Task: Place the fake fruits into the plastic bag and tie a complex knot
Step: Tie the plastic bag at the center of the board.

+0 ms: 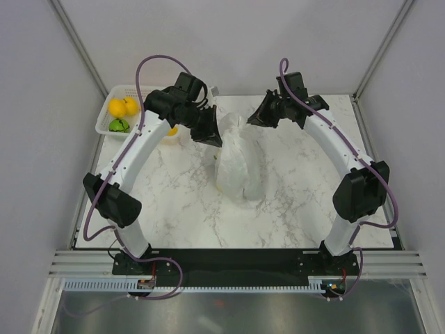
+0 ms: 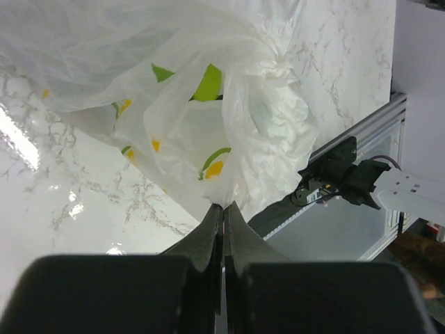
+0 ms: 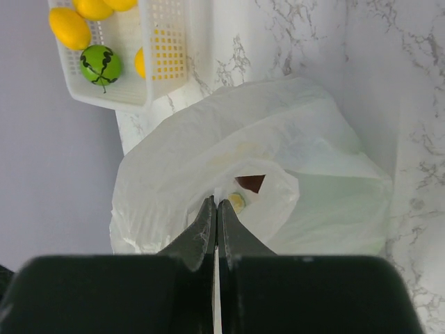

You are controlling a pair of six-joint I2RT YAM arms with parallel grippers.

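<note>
White plastic bag [image 1: 235,163], edge pinched by left hand [image 2: 224,206].

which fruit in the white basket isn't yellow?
The green fruit with black squiggly markings, near a corner of the basket. The yellow fruits are the only others visible in it, and they have no markings.

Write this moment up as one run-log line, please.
left gripper: shut on plastic bag | right gripper: shut on plastic bag | basket: holds yellow fruits, green fruit

Overhead view, wrist close-ups, plastic bag [image 1: 236,167] shared
</note>
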